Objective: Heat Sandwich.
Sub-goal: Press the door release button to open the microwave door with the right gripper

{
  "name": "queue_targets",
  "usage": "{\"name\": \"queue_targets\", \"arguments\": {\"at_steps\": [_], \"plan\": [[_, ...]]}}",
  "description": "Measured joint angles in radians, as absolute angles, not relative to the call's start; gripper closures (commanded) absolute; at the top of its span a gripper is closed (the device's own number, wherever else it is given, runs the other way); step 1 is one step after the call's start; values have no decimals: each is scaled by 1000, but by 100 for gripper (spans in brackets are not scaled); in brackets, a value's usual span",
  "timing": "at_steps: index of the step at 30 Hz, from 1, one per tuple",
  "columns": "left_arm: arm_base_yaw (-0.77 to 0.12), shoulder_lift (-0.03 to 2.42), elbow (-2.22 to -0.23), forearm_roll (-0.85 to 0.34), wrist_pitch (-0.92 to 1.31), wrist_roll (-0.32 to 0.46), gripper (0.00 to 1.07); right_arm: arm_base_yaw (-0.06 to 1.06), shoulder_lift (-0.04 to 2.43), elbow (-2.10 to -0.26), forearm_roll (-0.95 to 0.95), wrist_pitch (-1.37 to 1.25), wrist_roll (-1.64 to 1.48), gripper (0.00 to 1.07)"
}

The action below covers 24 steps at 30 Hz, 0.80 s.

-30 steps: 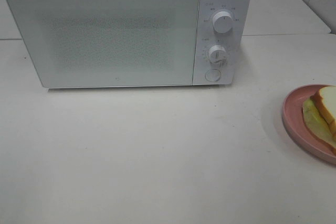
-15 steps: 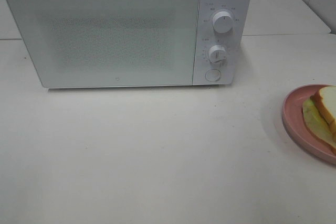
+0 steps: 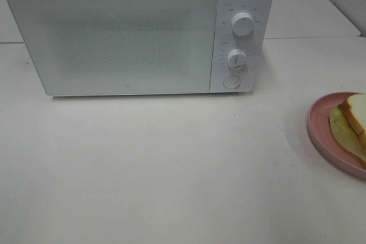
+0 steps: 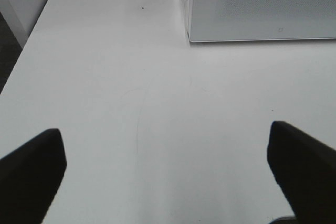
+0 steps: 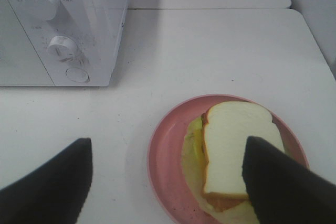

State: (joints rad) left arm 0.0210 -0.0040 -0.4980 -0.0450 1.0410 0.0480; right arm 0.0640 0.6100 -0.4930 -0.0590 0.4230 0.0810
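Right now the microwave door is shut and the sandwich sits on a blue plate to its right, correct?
The plate is pink, not blue, as the right wrist view shows. The rest holds: microwave door shut, sandwich to its right.

Matte black fingers (image 4: 31, 174) on the left gripper (image 4: 167, 145): broad, slab-like, narrowing to blunt, rounded tips (surface detail too dark to tell). Same plain black for the right gripper (image 5: 167, 148), with wedge-shaped fingers (image 5: 50, 182), soft and blurred at the edges.
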Motion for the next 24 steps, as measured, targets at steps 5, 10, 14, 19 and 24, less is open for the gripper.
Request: {"name": "queue_targets", "arguments": {"at_steps": [5,10,14,19,24], "plan": [[21,-4,-498,-45,1041,48,5,64,701,-493,-59,357,86,31],[21,-4,-498,-45,1041,48,5,64,780,-492,-59,297,87,31],[21,-4,-498,-45,1041,48,5,64,840,-492,-59,246,87,31],[21,-4,-498,-45,1041,48,5,64,917,-491,-59,200,87,31],[21,-4,-498,-45,1041,48,5,64,1006,-470,-61,48,87,31]]}}
